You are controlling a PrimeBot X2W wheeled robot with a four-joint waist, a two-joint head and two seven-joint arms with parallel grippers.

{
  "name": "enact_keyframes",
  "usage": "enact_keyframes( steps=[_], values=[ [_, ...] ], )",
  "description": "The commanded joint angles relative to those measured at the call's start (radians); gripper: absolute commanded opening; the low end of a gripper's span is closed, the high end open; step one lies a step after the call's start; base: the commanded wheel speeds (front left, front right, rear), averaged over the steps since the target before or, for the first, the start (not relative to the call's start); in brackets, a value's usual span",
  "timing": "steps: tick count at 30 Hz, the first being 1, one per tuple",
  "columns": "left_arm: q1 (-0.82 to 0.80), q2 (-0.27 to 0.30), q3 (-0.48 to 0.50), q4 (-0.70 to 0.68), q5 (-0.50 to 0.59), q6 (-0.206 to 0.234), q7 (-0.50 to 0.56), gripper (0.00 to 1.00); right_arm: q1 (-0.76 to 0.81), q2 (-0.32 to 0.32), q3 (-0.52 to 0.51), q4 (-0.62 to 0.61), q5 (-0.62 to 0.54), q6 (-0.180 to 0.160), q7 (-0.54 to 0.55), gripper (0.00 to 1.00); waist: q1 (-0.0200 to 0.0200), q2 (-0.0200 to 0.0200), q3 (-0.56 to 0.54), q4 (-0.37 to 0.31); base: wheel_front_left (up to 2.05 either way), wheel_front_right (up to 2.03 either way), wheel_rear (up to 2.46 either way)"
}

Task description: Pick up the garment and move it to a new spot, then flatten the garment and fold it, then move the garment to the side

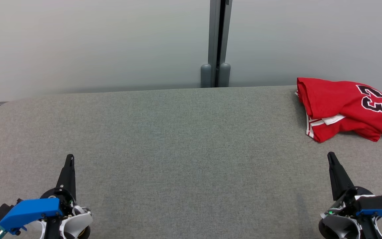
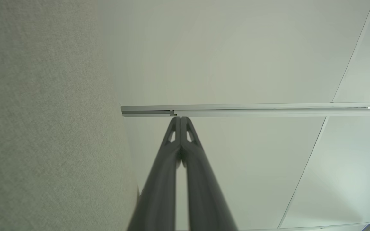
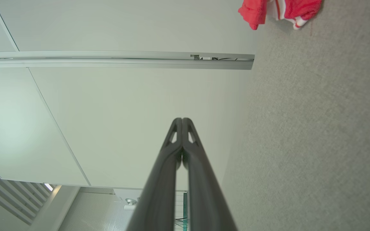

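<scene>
The left gripper (image 1: 69, 158), with 2 long dark fingers, sits well above the near left part of the grey fabric-covered table (image 1: 184, 132). Its fingers are pressed together along their length and hold nothing; the left wrist view shows the same gripper (image 2: 180, 119) with its tips touching. The right gripper (image 1: 331, 156) sits over the table's near right part, and its 2 fingers are likewise drawn together and empty, as the right wrist view confirms (image 3: 182, 120). Both point toward the table's far edge.

The red fabric jersey (image 1: 340, 103), with white side stripes and a black, white-edged number print, lies in a loosely folded heap at the table's far right corner, well apart from the left gripper and near the right one. A corner of it shows in the right wrist view (image 3: 281, 11). Behind the table's far edge stands a pale wall with a grey vertical post (image 1: 216, 43) at its middle.
</scene>
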Motion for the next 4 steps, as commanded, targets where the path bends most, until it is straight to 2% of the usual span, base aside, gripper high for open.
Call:
enact_keyframes(
  steps=[1,4],
  values=[
    [-0.010,-0.001,0.002,-0.004,-0.002,-0.009,0.004,0.00,-0.011,-0.007,-0.003,0.001,0.003,0.000,0.004,0.00,0.0000,0.0000,0.000,0.000,0.00,0.00,0.00],
    [-0.010,-0.001,0.002,-0.004,-0.002,-0.009,0.004,0.00,-0.011,-0.007,-0.003,0.001,0.003,0.000,0.004,0.00,0.0000,0.0000,0.000,0.000,0.00,0.00,0.00]
  ],
)
